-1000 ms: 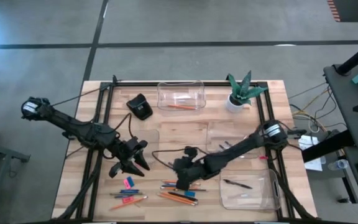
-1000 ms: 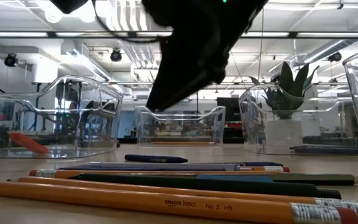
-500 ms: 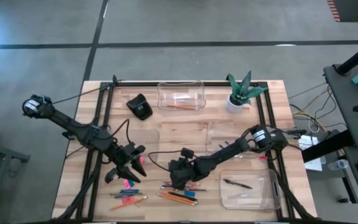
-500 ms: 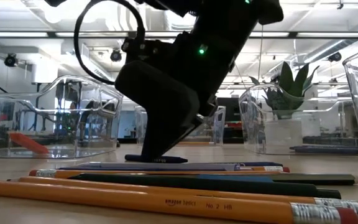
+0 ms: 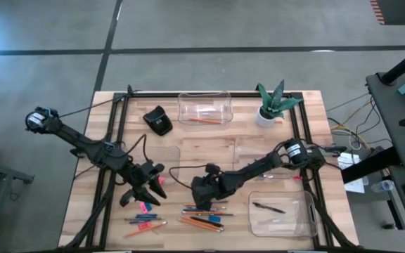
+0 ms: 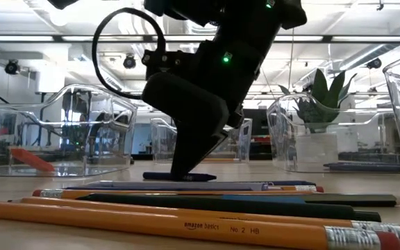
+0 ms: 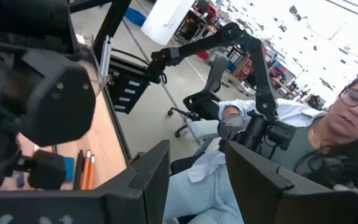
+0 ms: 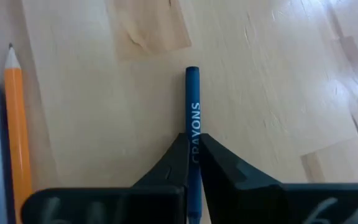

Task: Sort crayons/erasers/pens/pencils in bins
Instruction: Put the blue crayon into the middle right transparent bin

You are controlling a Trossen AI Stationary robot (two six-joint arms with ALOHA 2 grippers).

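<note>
- The right gripper (image 8: 192, 152) is down on the table (image 5: 209, 151) at the upper edge of the loose pile, its two fingers pinched shut on a dark blue crayon (image 8: 193, 118) marked "CRAYONS".
- The crayon lies flat on the wood, gripped across its width near the middle, so about half of its length sticks out ahead of the fingertips. That looks like a grip meant for lifting it clear of its neighbours.
- Just beside it lie an orange pencil (image 8: 17, 124) and more pencils (image 6: 151, 222) and pens (image 6: 221, 205) in a row.
- The left gripper (image 5: 146, 188) hovers over a pink eraser (image 5: 145, 206), fingers spread, holding nothing.
- A clear bin (image 5: 278, 214) nearby holds a pen; another bin (image 5: 204, 108) across the table holds a pencil.
</note>
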